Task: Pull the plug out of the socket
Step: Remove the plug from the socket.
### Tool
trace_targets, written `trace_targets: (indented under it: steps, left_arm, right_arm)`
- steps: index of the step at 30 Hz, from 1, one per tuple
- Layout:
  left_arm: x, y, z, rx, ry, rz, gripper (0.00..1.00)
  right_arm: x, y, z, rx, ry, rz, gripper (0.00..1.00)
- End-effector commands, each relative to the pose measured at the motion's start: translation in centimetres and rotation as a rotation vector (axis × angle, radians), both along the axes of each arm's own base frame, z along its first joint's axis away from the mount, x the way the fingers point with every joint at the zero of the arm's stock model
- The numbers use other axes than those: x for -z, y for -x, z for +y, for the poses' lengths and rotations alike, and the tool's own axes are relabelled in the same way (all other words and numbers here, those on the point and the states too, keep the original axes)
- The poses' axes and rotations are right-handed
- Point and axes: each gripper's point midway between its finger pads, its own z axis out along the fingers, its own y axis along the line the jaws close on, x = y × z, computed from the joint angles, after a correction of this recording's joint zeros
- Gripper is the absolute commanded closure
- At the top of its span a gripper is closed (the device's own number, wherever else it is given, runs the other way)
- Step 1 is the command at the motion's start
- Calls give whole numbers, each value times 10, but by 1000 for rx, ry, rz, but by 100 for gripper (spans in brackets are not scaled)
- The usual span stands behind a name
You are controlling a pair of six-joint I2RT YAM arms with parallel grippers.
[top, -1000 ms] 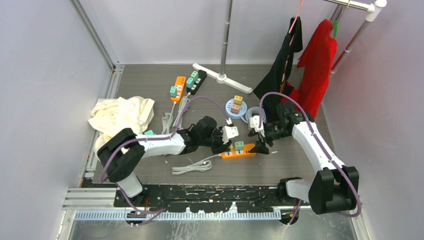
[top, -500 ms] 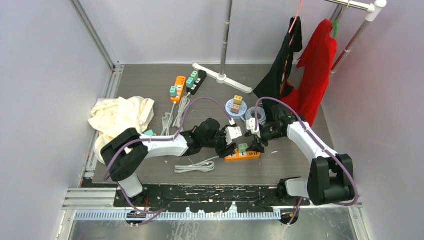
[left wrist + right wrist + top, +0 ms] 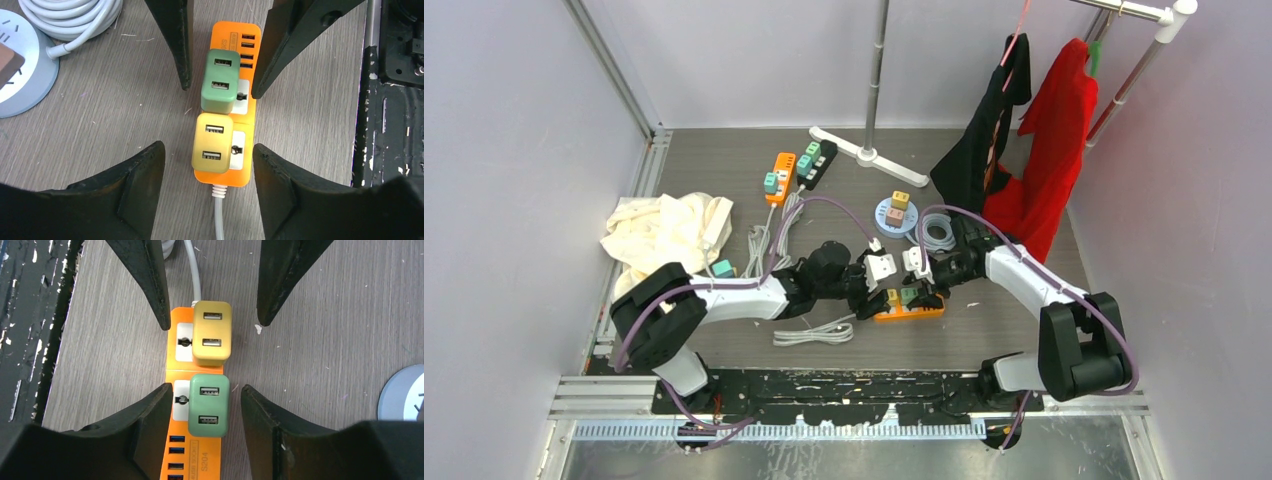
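An orange power strip [image 3: 921, 313] lies on the table in front of both arms, with a yellow plug [image 3: 212, 142] and a green plug [image 3: 220, 80] seated side by side in its sockets. My left gripper [image 3: 207, 150] is open, its fingers on either side of the yellow plug at the strip's cable end, touching neither. From the opposite side, my right gripper [image 3: 206, 390] is open around the green plug [image 3: 209, 405]. One of its fingers is close to the strip's edge [image 3: 210, 460]; a gap remains at the other. The yellow plug [image 3: 212, 332] sits just beyond.
A round white socket [image 3: 896, 212] and a white cable coil [image 3: 936, 236] lie just behind the strip. A loose cable bundle [image 3: 814, 332] is in front. Further off are another orange strip [image 3: 779, 178], a black strip [image 3: 821, 160], a cream cloth [image 3: 664, 232] and hanging clothes [image 3: 1044, 140].
My left gripper went from shut to open and now straddles the yellow plug. My right gripper moved left over the strip, and its jaws narrowed around the green plug.
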Motion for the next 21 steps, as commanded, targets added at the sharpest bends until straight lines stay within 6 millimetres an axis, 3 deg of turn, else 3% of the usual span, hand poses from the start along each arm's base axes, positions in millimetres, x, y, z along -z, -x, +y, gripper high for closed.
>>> trace_targets:
  steps: [1, 4, 7, 21]
  left_arm:
    - [-28, -5, -11, 13, 116, -21, 36]
    - [-23, -5, -14, 13, 122, 0, 40]
    - [-19, -9, -16, 1, 118, 14, 58]
    - [-6, -7, -31, 44, 126, 66, 60]
  right_arm:
    - [2, -8, 3, -1, -2, -38, 44]
    - [3, -7, 3, -7, 5, -39, 50]
    - [3, -5, 4, -13, 3, -38, 56]
    - [5, 1, 4, -44, 13, -44, 73]
